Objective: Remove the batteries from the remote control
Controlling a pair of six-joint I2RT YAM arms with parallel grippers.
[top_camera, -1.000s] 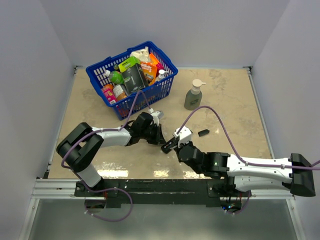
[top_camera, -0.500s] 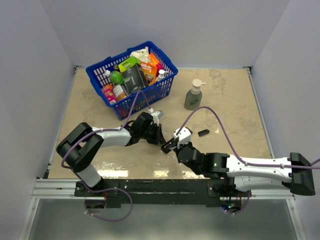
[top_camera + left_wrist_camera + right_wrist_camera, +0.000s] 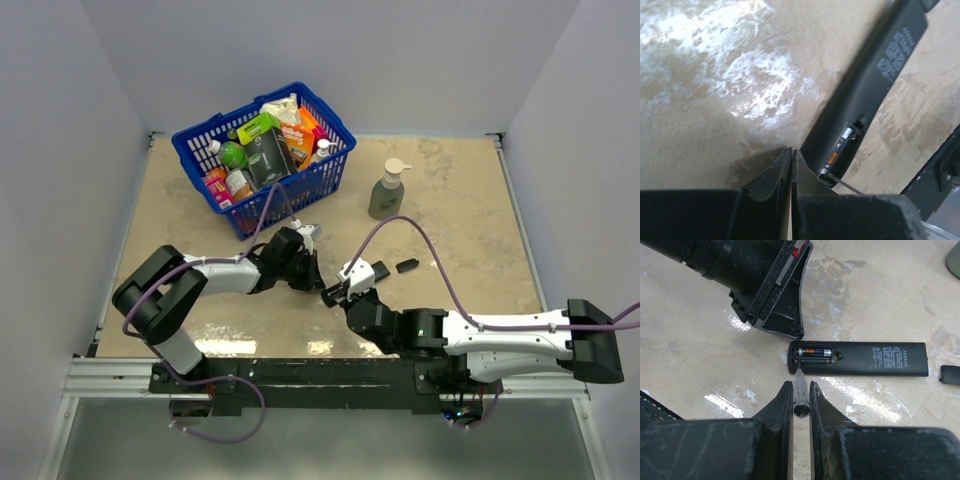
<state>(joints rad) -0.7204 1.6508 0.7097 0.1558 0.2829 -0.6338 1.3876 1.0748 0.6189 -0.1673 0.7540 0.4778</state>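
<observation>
The remote control (image 3: 860, 359) lies flat on the table, slot side up, with its open battery slot at its left end. One battery (image 3: 813, 351) with an orange band shows in the slot; I cannot tell whether a second lies below it. My right gripper (image 3: 799, 387) is shut on a clear-handled tool (image 3: 801, 396) whose tip touches the slot's end. My left gripper (image 3: 791, 152) is shut and empty, its tips on the table beside that end of the remote (image 3: 875, 85). In the top view the remote (image 3: 382, 269) is mostly hidden under my right gripper (image 3: 332, 296), close to my left gripper (image 3: 310, 275).
The short black cover piece (image 3: 406, 265) lies just past the remote's far end, also in the right wrist view (image 3: 950, 375). A blue basket (image 3: 330, 180) full of groceries stands at the back left. A soap pump bottle (image 3: 387, 190) stands behind the cover.
My right gripper has edged a little left and forward with the tool, toward the remote's slot end. My left gripper has barely moved.
</observation>
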